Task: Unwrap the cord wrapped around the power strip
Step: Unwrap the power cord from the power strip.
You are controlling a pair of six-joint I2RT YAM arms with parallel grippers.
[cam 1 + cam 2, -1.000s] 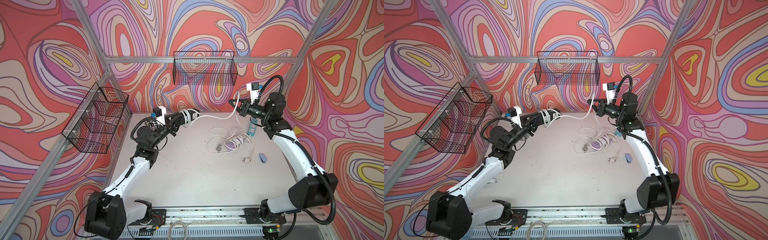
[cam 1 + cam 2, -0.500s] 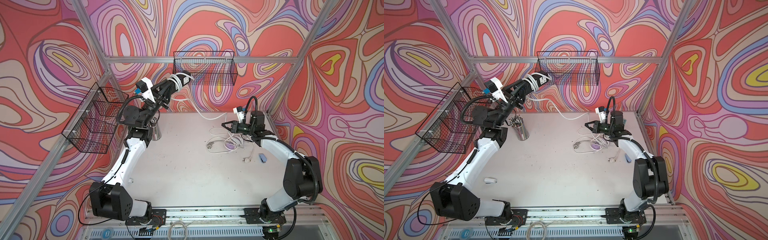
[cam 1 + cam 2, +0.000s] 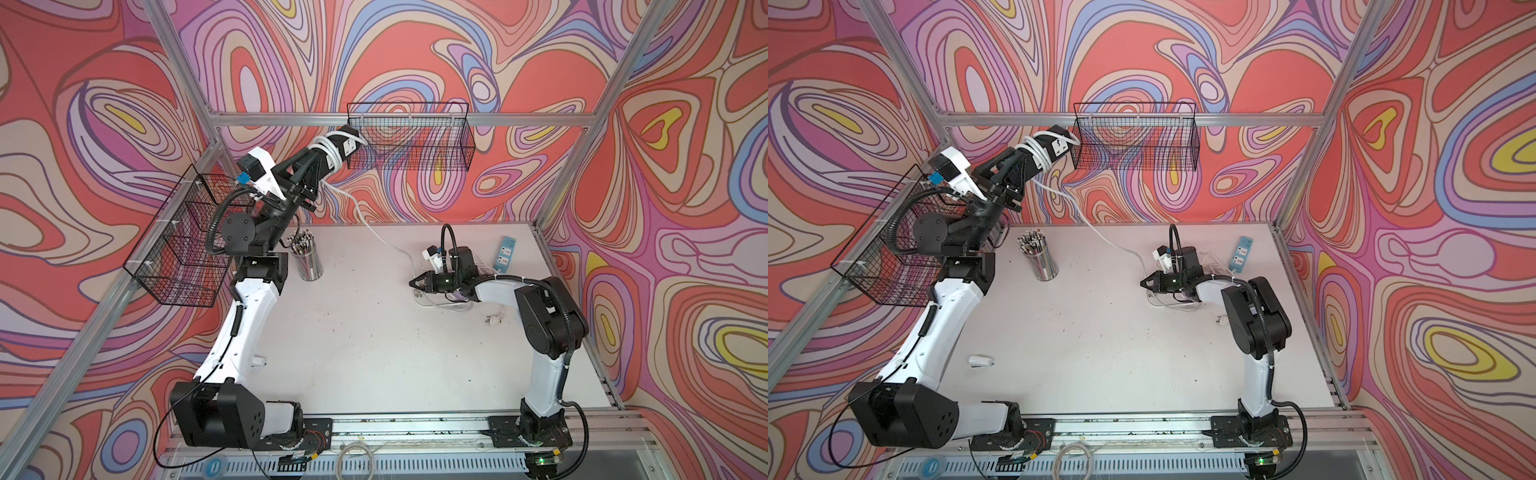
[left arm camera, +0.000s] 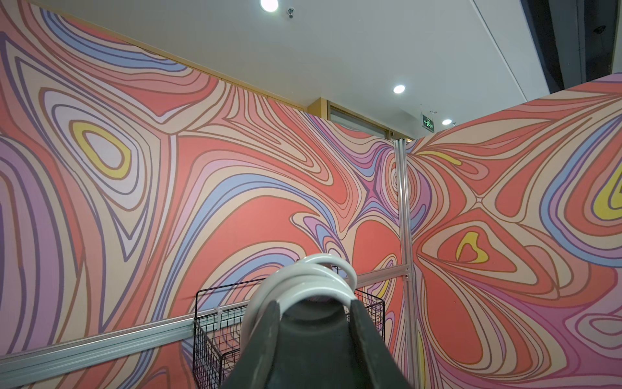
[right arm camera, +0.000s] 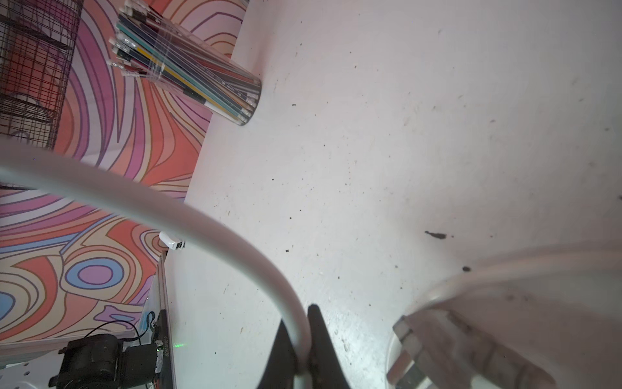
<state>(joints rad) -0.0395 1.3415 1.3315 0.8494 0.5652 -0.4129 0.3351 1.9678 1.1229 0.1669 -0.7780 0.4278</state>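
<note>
Holding the black power strip (image 3: 347, 142) high at the far left, the left hand (image 3: 320, 163) was clamped on its wrapped end, while the right hand (image 3: 417, 283) pinched the white round cord (image 5: 202, 219) low over the white desk (image 3: 374, 353), apparently anchoring the loose length so more could unwind.

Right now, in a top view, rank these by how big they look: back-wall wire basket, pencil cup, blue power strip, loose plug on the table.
1. wire basket, hung higher so nearer the camera
2. pencil cup
3. blue power strip, only slightly smaller
4. plug
</note>
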